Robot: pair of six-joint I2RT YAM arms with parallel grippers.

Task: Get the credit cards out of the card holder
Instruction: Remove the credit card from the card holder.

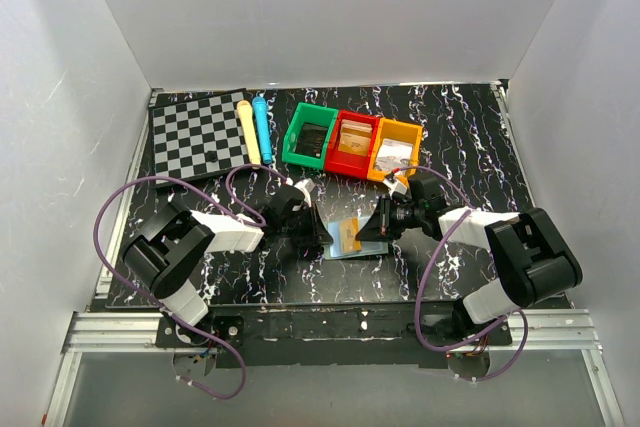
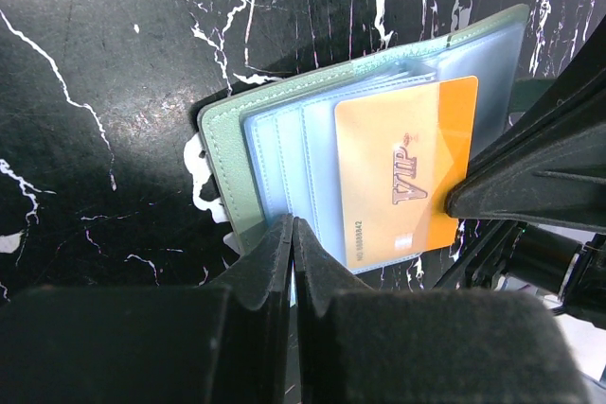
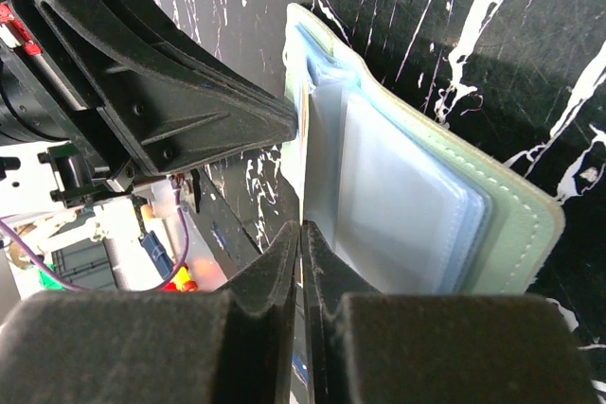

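credit card (image 2: 398, 172): right edge lies under a finger of the right pincer (image 3: 301, 226); from the right wrist only an orange sliver shows.
card holder (image 2: 275, 153): near edge is behind the left pincer (image 2: 292, 226); right end is behind the other arm's black finger.
right pincer grip: contact is hidden between the tips, probably the card's edge.
bins (image 1: 350, 171): contents too small to tell from above.

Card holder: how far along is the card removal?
Done: card holder lies open, left end effector pinching one edge. In hand: right end effector is closed at the sleeve opening of the orange card; whether it grips the card itself is unclear. Left: that card sits mostly inside its sleeve; no card lies outside.
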